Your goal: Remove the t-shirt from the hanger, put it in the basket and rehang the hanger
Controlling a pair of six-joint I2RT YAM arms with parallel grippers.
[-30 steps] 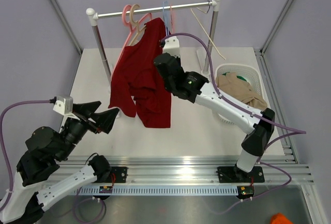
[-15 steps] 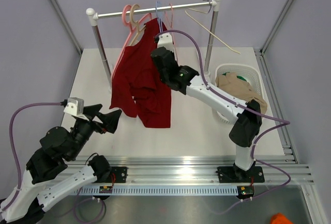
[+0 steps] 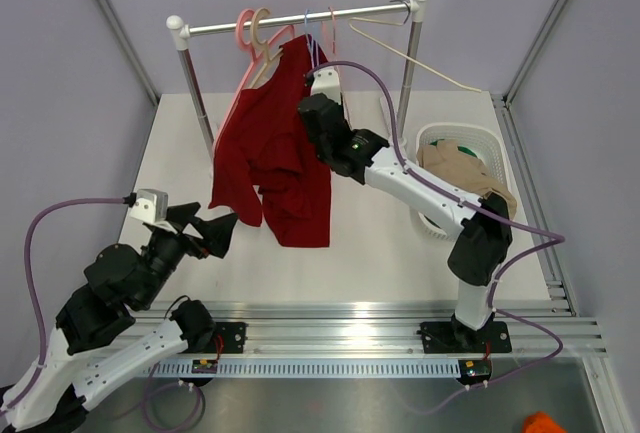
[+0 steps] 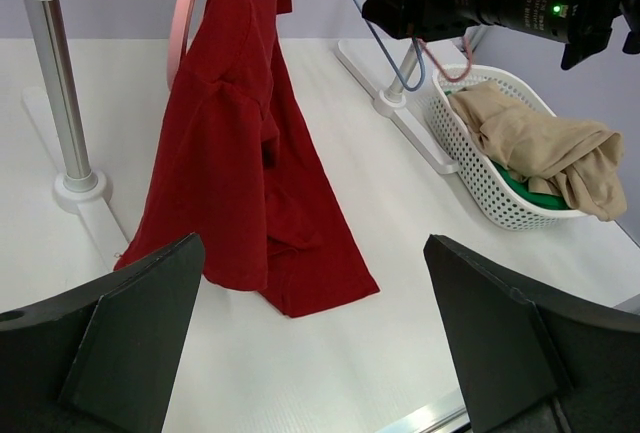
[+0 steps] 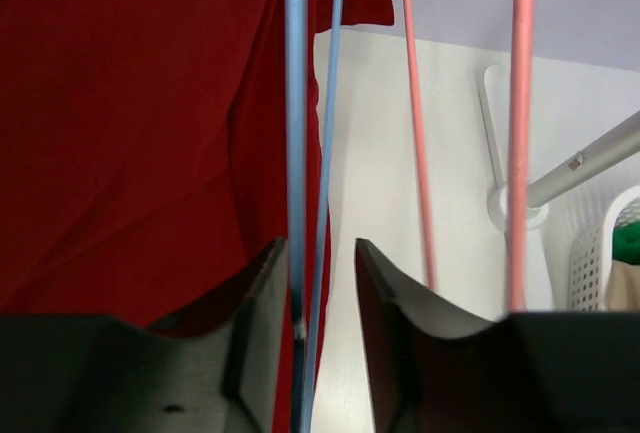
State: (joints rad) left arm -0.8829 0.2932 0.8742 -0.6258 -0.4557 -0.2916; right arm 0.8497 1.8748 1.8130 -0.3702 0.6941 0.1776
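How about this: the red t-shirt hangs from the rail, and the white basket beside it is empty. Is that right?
Not quite. The red t-shirt does hang from the rail, but the white basket is not empty: the left wrist view shows a tan cloth piled in it over something green.

Red t-shirt [image 3: 270, 153] up on rail [image 3: 300, 19], hanging lopsided: top right corner high, close under rail, rest sagging left and down in deep folds. Sleeve droops at lower left. Hem corner lowest at lower right, close to table [image 3: 380, 243]; touching or not, cannot tell. Thin pink hanger [image 4: 184, 3] runs down shirt's left edge. Thin blue hanger [image 5: 296, 103] hangs right at shirt's top right corner, red cloth just beside its wire. Which hanger bears shirt: cannot tell.
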